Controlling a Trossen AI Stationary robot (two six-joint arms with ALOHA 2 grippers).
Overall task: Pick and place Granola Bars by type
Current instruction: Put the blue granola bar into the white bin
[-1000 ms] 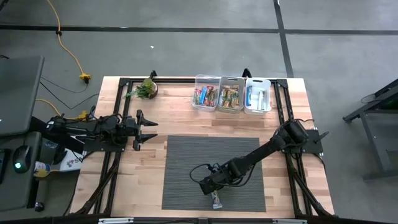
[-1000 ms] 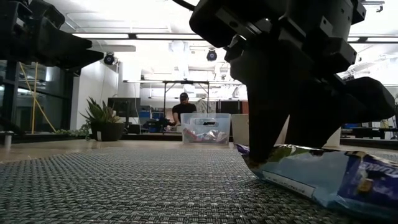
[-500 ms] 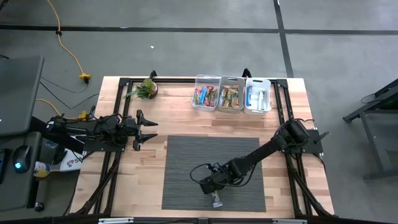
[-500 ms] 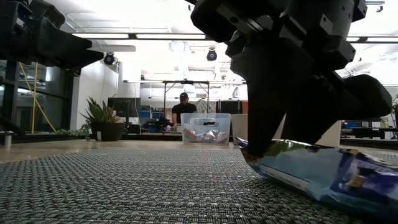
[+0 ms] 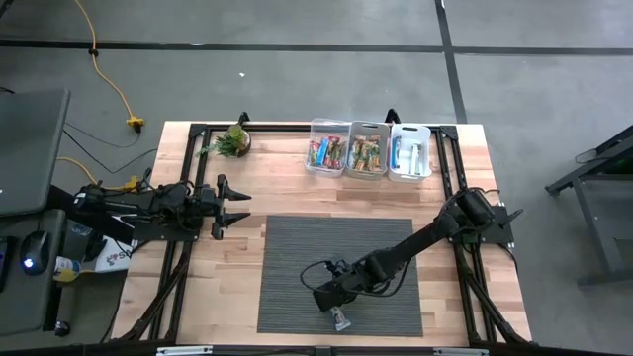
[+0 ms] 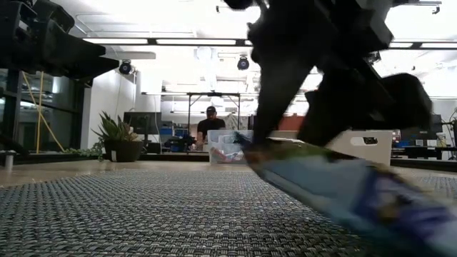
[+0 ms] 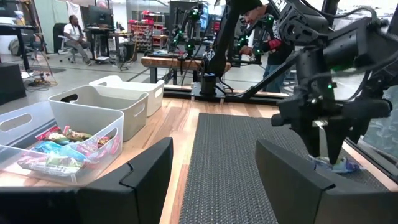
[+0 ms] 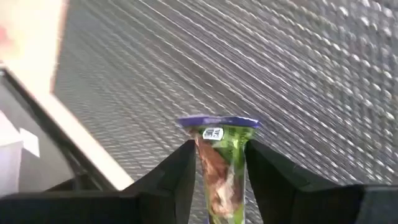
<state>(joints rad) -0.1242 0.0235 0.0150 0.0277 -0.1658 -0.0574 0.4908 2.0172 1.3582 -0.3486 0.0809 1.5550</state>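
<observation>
My right gripper (image 5: 332,301) is over the near part of the grey mat, shut on a granola bar (image 8: 217,165) with a green wrapper and a blue-purple sealed end. The low view shows that bar (image 6: 335,189) tilted, its end by the fingers raised. More granola bars lie in the bins at the far edge: mixed colours in the clear bin (image 5: 326,148), green and orange in the middle bin (image 5: 367,151), blue in the white bin (image 5: 410,154). My left gripper (image 5: 233,205) waits open over the bare wood left of the mat, touching nothing. My right gripper pinches the bar between its two fingers, just behind the sealed end (image 8: 217,122), which sticks out past the fingertips. The fingers (image 6: 275,107) come from above, slanting down. The held end is off the mat and the bar slopes down toward the near edge; whether its low end (image 6: 428,228) touches the mat, I cannot tell.
The ribbed grey mat (image 5: 297,247) covers the table's middle. A small potted plant (image 5: 233,141) stands at the far left corner. The three bins (image 7: 93,115) sit side by side along the far edge. A person (image 6: 211,123) is in the room beyond.
My right gripper has risen from the mat with the bar in its fingers. The bar lay flat on the mat a second ago; now its held end is raised and the bar is tilted, sweeping toward the left in the low view.
</observation>
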